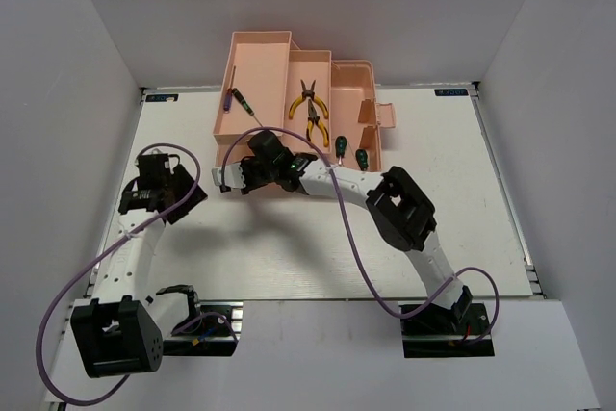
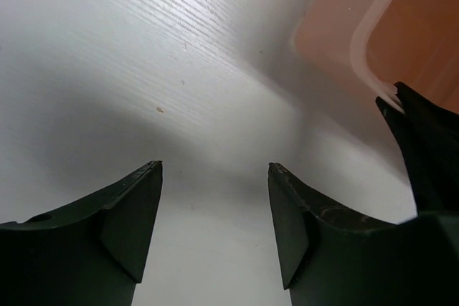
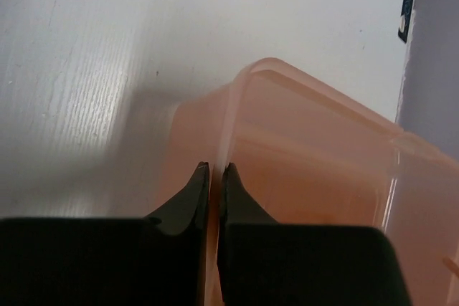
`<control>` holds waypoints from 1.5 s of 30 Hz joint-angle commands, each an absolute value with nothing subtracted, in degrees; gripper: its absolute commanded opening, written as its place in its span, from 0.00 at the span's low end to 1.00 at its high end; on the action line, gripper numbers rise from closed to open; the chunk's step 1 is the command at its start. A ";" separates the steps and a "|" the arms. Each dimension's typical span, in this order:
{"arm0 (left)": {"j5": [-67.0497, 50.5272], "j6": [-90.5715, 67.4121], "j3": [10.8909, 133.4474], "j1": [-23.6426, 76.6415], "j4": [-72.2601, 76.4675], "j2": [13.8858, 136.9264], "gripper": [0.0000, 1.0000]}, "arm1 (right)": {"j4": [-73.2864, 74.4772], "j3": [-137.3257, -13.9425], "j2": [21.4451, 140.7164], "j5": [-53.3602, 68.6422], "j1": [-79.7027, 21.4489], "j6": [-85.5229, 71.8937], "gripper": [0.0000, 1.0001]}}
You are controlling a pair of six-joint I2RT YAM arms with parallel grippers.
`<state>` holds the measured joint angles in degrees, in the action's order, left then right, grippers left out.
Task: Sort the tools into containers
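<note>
The peach-pink toolbox (image 1: 262,41) stands open at the back middle. Two pairs of yellow-handled pliers (image 1: 310,103) lie in its middle tray. The blue-handled screwdriver (image 1: 235,93) lies in the left tray. Two green-and-black screwdrivers (image 1: 340,144) lie at its front right. My right gripper (image 1: 252,156) reaches over to the box's front left and is shut on the thin rim of the toolbox wall (image 3: 237,98), as the right wrist view (image 3: 217,168) shows. My left gripper (image 1: 192,185) is open and empty over bare table (image 2: 215,166), left of the toolbox corner (image 2: 330,34).
White walls enclose the table on the left, back and right. The right arm (image 1: 399,204) stretches across the middle of the table. A purple cable (image 1: 58,305) loops beside the left arm. A black part of the right gripper (image 2: 423,148) shows at the left wrist view's right edge.
</note>
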<state>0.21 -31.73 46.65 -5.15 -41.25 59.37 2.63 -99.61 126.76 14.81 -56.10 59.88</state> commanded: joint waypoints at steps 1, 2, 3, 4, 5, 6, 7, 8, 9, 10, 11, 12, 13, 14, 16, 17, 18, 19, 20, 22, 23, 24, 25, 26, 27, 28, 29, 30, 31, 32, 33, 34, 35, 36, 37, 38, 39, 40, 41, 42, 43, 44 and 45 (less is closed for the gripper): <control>-3.95 -34.80 45.00 -5.27 -37.80 59.33 0.71 | 5.89 -98.10 122.88 14.94 -55.90 62.23 0.00; -4.83 -34.80 44.30 -5.27 -37.27 59.94 0.70 | 5.71 -97.56 121.74 15.12 -55.99 61.36 0.00; -4.83 -35.59 44.30 -5.27 -36.13 60.55 0.70 | 5.89 -97.21 120.60 15.20 -55.99 61.00 0.00; -5.62 -36.20 43.60 -5.27 -35.34 60.56 0.70 | 5.98 -96.68 120.15 15.21 -55.81 59.08 0.00; -6.32 -36.73 42.81 -5.27 -34.55 61.25 0.70 | 6.41 -96.68 119.02 15.29 -55.81 58.19 0.00; -6.33 -37.61 42.28 -5.27 -32.45 61.26 0.70 | 6.76 -97.11 117.79 15.47 -55.46 57.23 0.00; -7.20 -37.62 41.75 -5.27 -31.39 62.22 0.70 | 6.68 -97.21 117.16 15.64 -55.46 55.13 0.00; -8.08 -38.49 40.79 -5.27 -30.42 63.10 0.70 | 6.51 -97.38 115.59 15.56 -55.46 54.24 0.00; -8.78 -38.50 40.17 -5.88 -29.19 63.63 0.70 | 6.42 -98.43 115.14 15.56 -55.20 53.53 0.00; -11.14 -39.19 39.47 -6.41 -26.48 63.63 0.70 | 6.59 -98.96 114.70 15.56 -55.02 52.13 0.00; -12.38 -39.90 37.98 -6.42 -25.06 65.37 0.71 | 6.68 -99.57 114.18 15.64 -54.93 50.64 0.00; -13.70 -39.90 37.10 -6.42 -23.48 66.26 0.71 | 6.77 -101.58 113.56 15.73 -54.76 49.32 0.00; -17.10 -41.21 34.91 -7.03 -19.46 67.14 0.71 | 7.12 -102.21 113.21 16.08 -54.58 48.00 0.00; -19.23 -41.74 33.76 -7.03 -17.07 68.28 0.71 | 7.29 -102.74 112.77 16.26 -54.49 46.77 0.00; -25.12 -43.14 31.13 -7.65 -9.63 72.32 0.71 | 7.47 -104.06 111.54 16.87 -54.49 46.06 0.00; -27.05 -43.68 30.50 -7.65 -6.88 73.64 0.69 | 7.56 -104.24 111.19 16.96 -54.41 44.66 0.00; -29.68 -43.68 29.98 -7.65 -4.25 75.83 0.69 | 7.47 -104.50 110.49 17.40 -54.40 44.21 0.00; -30.40 -44.38 29.97 -7.65 -0.56 76.72 0.68 | 7.47 -104.33 109.78 17.75 -54.40 43.95 0.00; -30.41 -45.17 29.97 -7.65 0.43 77.60 0.68 | 7.38 -104.41 109.43 17.75 -54.58 43.08 0.00; -30.94 -45.87 31.64 -7.65 2.01 80.40 0.68 | 7.38 -104.41 108.20 18.37 -54.40 42.54 0.00; -30.94 -46.75 32.16 -7.65 2.80 81.46 0.68 | 7.38 -104.50 107.85 19.07 -54.40 41.58 0.00; -31.63 -47.37 33.30 -7.65 3.60 82.43 0.67 | 7.30 -104.50 107.15 19.42 -54.40 41.31 0.00; -31.64 -48.16 33.83 -7.65 4.56 83.40 0.67 | 7.29 -104.50 106.53 19.68 -54.49 40.70 0.00; -31.64 -48.95 34.36 -7.65 5.27 84.45 0.67 | 7.29 -104.33 106.18 20.47 -54.58 40.52 0.00; -31.64 -51.04 35.50 -7.12 5.80 86.46 0.67 | 7.29 -104.33 105.56 20.83 -54.49 39.47 0.00; -31.64 -52.20 35.51 -7.12 6.58 87.53 0.67 | 7.82 -104.15 105.03 21.18 -54.49 39.20 0.00; -31.64 -53.51 36.20 -7.12 7.11 88.58 0.67 | 8.00 -103.80 104.07 22.31 -54.41 38.94 0.00; -32.34 -56.83 36.21 -7.12 9.29 89.55 0.67 | 7.82 -103.19 103.63 22.93 -54.49 38.07 0.00; -32.95 -58.69 35.69 -7.12 11.84 91.47 0.65 | 7.91 -102.66 103.28 23.37 -54.58 37.88 0.00; -33.57 -60.54 35.68 -7.12 14.21 92.54 0.65 | 8.00 -101.96 101.88 23.64 -54.58 37.62 0.00; -34.44 -63.78 35.16 -6.60 17.98 93.42 0.65 | 8.00 -101.17 101.43 24.60 -54.58 37.18 0.00; -34.45 -64.85 35.16 -6.59 19.58 94.38 0.65 | 8.00 -100.73 101.16 25.22 -54.58 37.18 0.00; -35.06 -66.34 36.81 -6.59 20.82 96.31 0.65 | 8.17 -99.77 99.86 26.09 -54.58 37.00 0.00; -35.76 -66.36 37.61 -6.59 21.79 97.29 0.65 | 8.43 -98.89 99.50 26.89 -54.49 36.91 0.00; -36.38 -67.75 38.23 -6.59 25.71 98.34 0.65 | 8.52 -98.35 98.62 27.07 -54.32 36.91 0.00; -37.17 -68.46 39.02 -6.59 28.19 99.57 0.65 | 8.61 -97.65 98.35 27.33 -54.40 37.00 0.00; -39.70 -69.16 41.20 -6.59 30.47 102.80 0.65 | 9.22 -97.04 97.39 28.29 -54.40 37.18 0.00; -41.12 -70.56 42.44 -6.59 35.54 104.57 0.65 | 9.40 -96.68 97.21 28.47 -54.40 37.26 0.00; -43.74 -71.45 44.89 -5.98 38.03 106.16 0.65 | 9.75 -96.16 97.12 28.39 -54.49 37.27 0.00; -44.64 -71.98 46.04 -5.98 39.62 107.39 0.65 | 10.28 -96.07 96.86 28.82 -54.49 37.35 0.00; -45.26 -71.98 47.19 -5.98 41.47 109.14 0.65 | 10.72 -95.80 96.77 28.92 -54.32 37.18 0.00; -46.39 -72.50 49.11 -5.45 42.18 109.77 0.65 | 11.16 -95.80 96.77 29.09 -54.40 37.00 0.00; -46.93 -72.51 50.09 -5.45 42.71 110.30 0.65 | 11.25 -95.54 96.33 29.18 -54.32 37.00 0.00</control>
<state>-41.52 -70.22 46.41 -6.26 33.63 110.32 19.75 -93.84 102.69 24.29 -53.45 34.96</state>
